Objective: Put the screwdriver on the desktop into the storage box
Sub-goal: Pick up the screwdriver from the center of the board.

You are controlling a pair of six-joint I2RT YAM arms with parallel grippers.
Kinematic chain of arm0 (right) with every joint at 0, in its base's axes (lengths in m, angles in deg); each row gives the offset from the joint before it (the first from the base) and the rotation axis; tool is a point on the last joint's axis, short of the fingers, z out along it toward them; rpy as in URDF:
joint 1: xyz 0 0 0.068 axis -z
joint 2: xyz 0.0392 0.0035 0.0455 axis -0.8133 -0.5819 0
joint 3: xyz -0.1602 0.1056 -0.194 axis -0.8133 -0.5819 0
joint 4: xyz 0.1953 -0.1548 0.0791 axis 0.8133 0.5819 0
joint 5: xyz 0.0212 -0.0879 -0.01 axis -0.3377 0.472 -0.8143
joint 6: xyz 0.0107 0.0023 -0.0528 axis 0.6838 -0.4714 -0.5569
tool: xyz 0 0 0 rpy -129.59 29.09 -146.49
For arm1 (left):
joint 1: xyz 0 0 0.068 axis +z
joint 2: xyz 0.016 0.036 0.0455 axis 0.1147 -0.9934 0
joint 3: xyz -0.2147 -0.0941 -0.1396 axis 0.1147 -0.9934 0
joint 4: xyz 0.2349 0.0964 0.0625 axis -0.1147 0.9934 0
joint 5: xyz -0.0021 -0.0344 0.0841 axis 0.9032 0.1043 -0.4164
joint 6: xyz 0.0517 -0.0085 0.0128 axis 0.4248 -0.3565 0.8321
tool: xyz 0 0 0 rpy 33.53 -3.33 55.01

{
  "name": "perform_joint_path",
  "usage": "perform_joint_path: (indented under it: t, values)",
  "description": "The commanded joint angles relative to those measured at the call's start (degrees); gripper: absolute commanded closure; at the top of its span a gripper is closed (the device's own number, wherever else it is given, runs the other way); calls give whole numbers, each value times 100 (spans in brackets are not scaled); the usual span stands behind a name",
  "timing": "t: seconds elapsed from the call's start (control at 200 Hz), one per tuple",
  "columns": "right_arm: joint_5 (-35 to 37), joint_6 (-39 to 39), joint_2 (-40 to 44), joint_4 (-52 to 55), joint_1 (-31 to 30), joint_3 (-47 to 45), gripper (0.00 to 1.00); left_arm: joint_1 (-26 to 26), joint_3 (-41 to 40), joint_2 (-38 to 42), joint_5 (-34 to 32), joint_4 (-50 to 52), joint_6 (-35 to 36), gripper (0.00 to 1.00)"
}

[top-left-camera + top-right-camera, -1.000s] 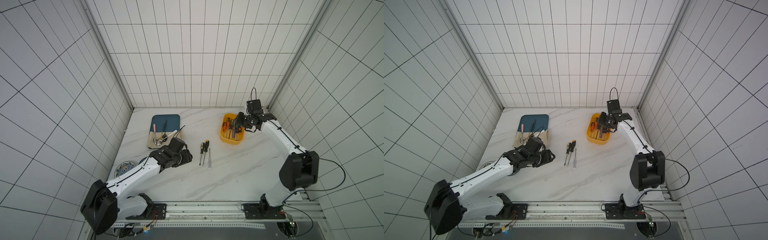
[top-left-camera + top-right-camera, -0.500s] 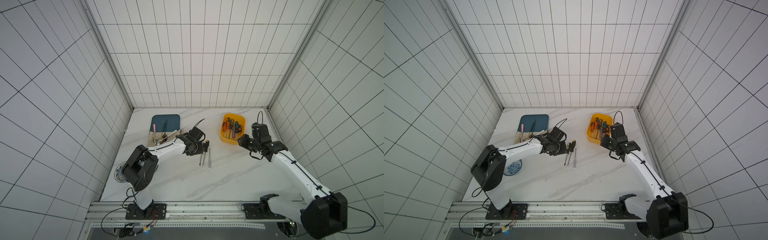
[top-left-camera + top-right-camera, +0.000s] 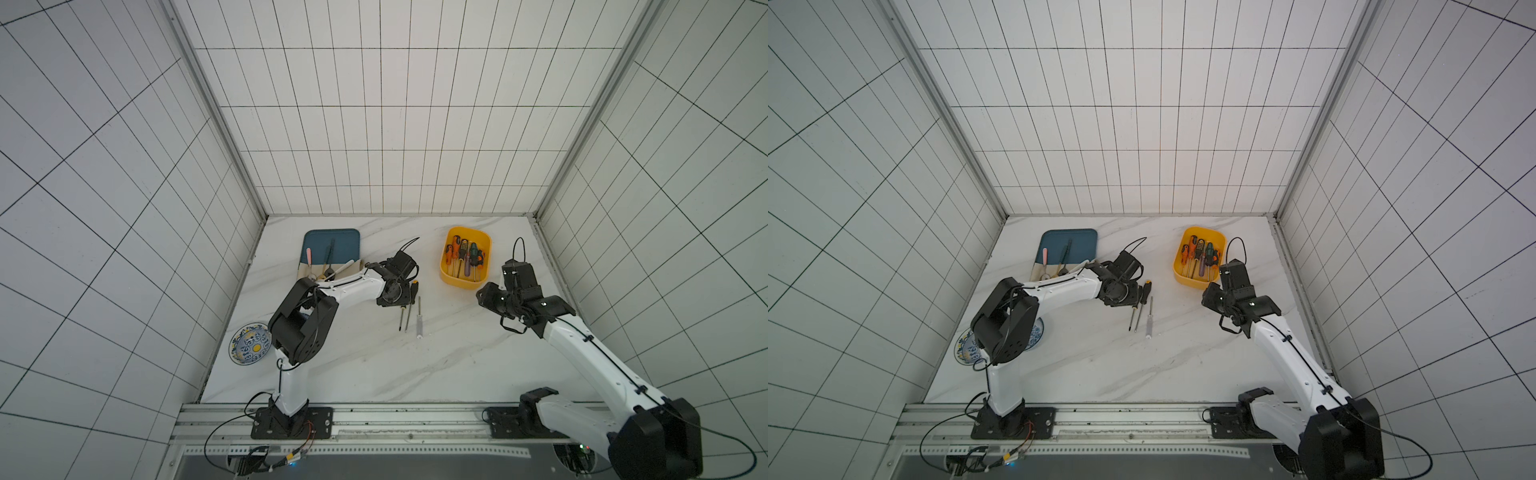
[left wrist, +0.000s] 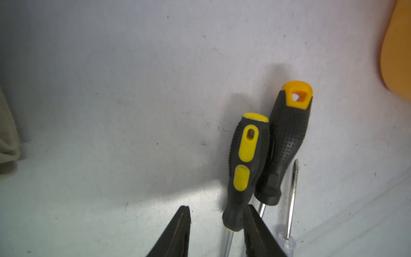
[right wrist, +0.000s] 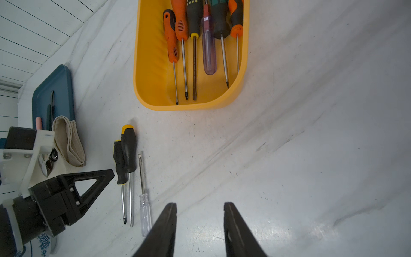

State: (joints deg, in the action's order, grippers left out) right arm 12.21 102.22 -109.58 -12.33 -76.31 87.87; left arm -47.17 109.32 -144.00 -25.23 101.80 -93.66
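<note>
Black-and-yellow, the smallest screwdriver (image 4: 243,169) lies flat on the tabletop (image 5: 289,155), left of the storage box (image 5: 151,66) and a little nearer the robot than the box's near end. Its long axis runs about parallel to the box's long sides, with the handle toward the box's far end and the shaft toward the robot. The left jaws are spread and low around it. The neck of the handle sits between them, close against 1 jaw, with bare tabletop before the other, so nothing looks pinched yet. Closing here should take the handle across its width.

Touching it on the box side is a thicker black screwdriver (image 4: 289,138) with an orange-yellow cap, lying the same way. Just beyond, a clear-handled screwdriver (image 5: 144,209) lies reversed. That tight row is the likely trouble: the box-side jaw stands right by the neighbour's shaft and could drag it along.

The left arm (image 3: 353,291) is plainly nearer. The right jaws, spread and empty, hover off the box's near right corner, well apart from the row. Between row and box the tabletop is bare, and 6 screwdrivers lie in the box. A teal tray (image 3: 349,241), a folded cloth (image 5: 69,142) and a patterned plate (image 3: 249,345) sit farther left of the box, out of the path.
</note>
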Motion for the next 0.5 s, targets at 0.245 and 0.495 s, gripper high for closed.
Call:
perform_joint_path:
  t: [0.245,0.495]
  values:
    - [65,47,-25,-51,-52,-177,61,-191,397,-402,-280,219,254,57]
    - [78,86,-47,-50,-52,-189,61,-381,575,-647,-669,438,400,62]
